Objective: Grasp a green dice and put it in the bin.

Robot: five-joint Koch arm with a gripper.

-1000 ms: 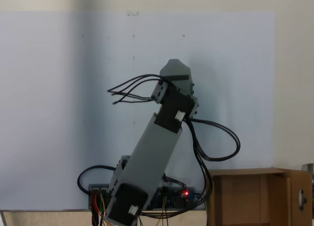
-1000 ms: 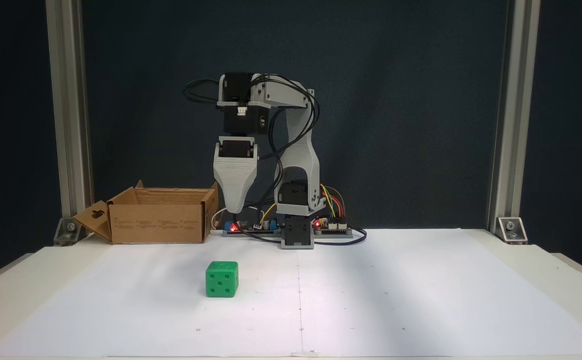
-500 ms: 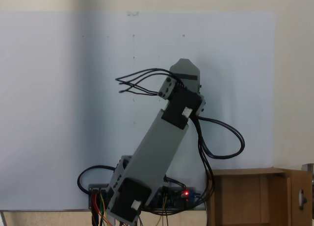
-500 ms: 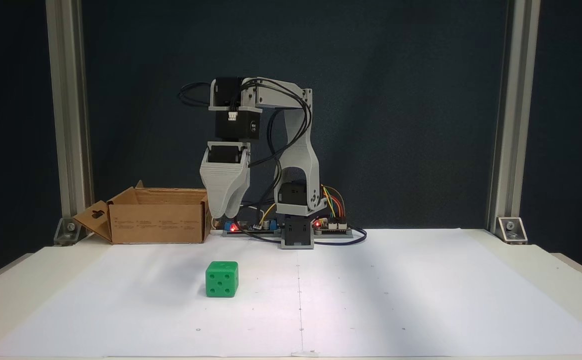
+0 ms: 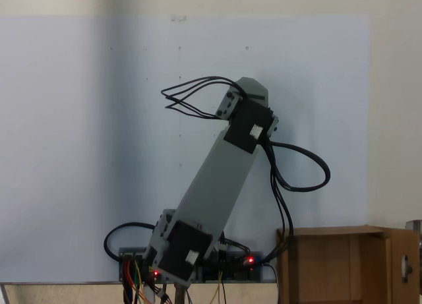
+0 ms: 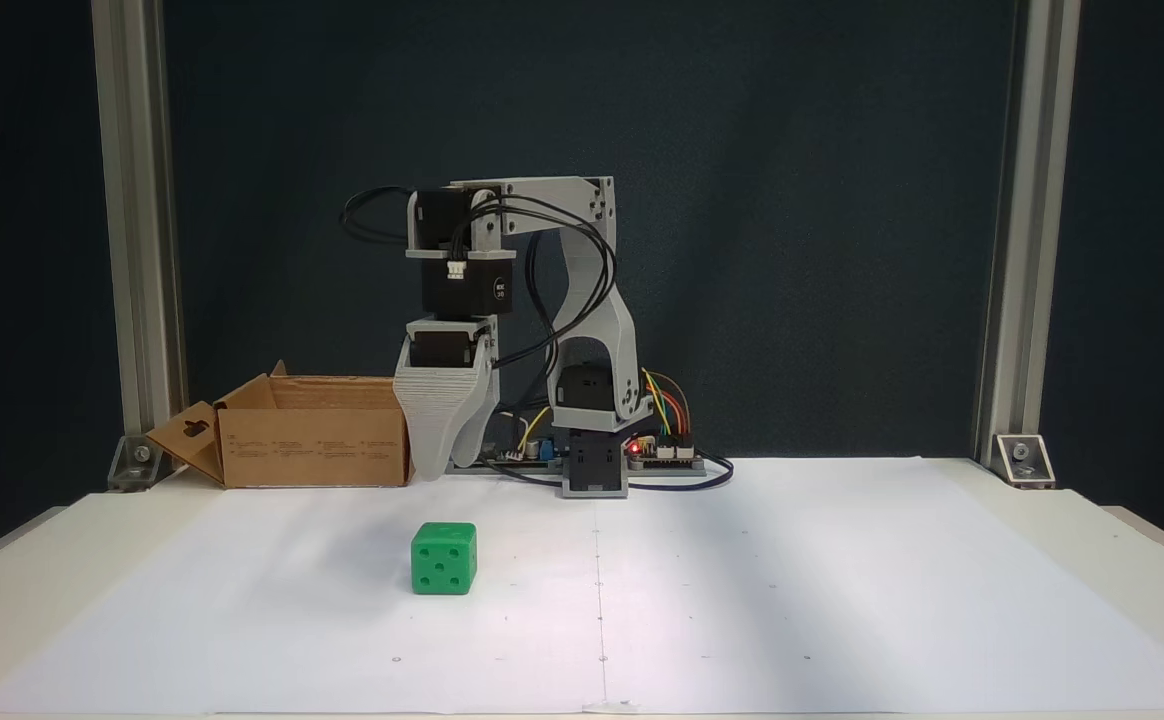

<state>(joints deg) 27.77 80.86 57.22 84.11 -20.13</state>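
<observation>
Green dice [image 6: 444,558] on white paper [image 6: 742,600] covering tabletop; bin [image 6: 314,443] behind-left, contents unseen; jaws' state cannot tell; dark backdrop.

A: In a fixed view the white sheet [image 6: 742,580] is bright and unevenly lit against a dark backdrop [image 6: 792,200]; the green dice [image 6: 444,558] looks sharp, with a soft shadow to its left.

B: The other fixed view is softer, slightly hazy, perhaps out of focus, with a dim band across the paper's [image 5: 316,86] left.
</observation>
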